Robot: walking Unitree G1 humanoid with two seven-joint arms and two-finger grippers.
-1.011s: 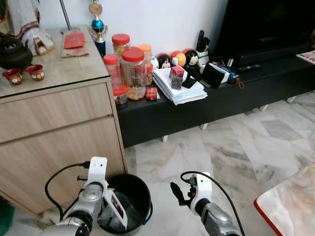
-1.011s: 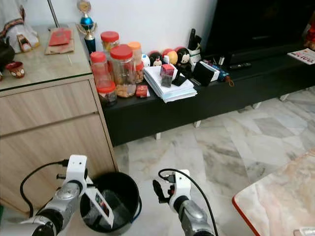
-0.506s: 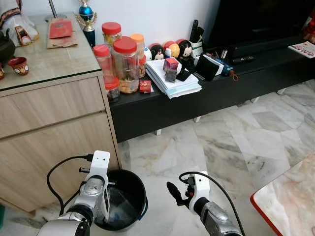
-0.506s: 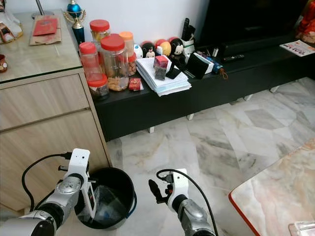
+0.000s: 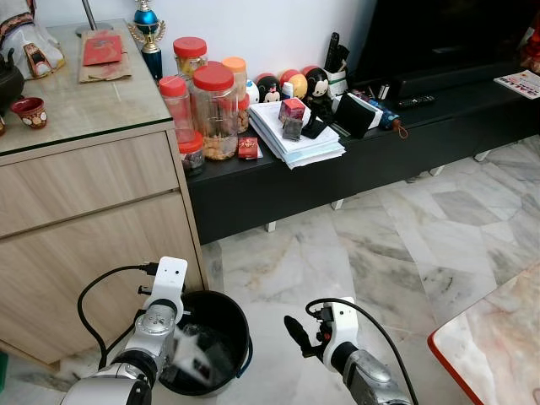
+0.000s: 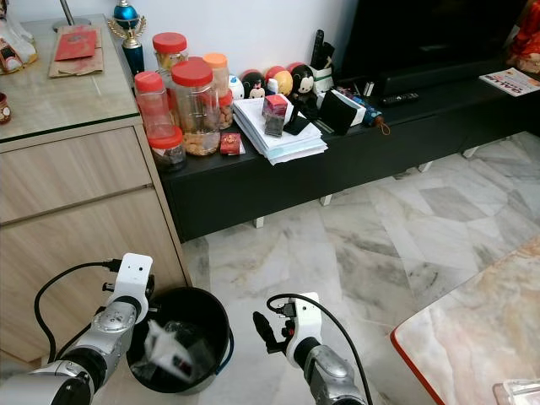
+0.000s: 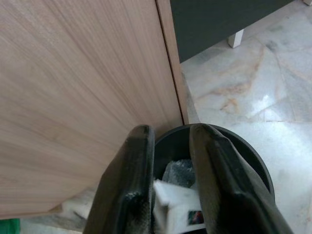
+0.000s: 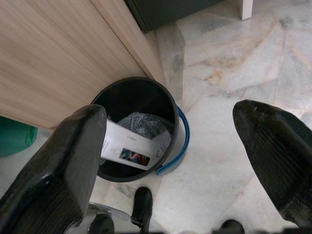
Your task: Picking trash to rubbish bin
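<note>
Black rubbish bin [image 5: 211, 342] on marble floor [image 5: 405, 245], tight against the wooden cabinet [image 5: 93, 219]. Inside the bin, a white carton [image 8: 131, 151] with a printed label, lying tilted on crumpled clear plastic [image 8: 141, 122]; blurred in both eye views, sharper from the right wrist. Left gripper [image 7: 168, 195] poised over the bin's near rim, fingers [image 7: 131, 190] slightly parted, gripping nothing, tips in full view. Right gripper [image 5: 294, 332] beside the bin, fingers [image 8: 265, 146] spread wide, empty. Bin's bottom hidden under the trash.

Wooden cabinet [image 5: 101, 228] beside bin [image 5: 232, 316]
</note>
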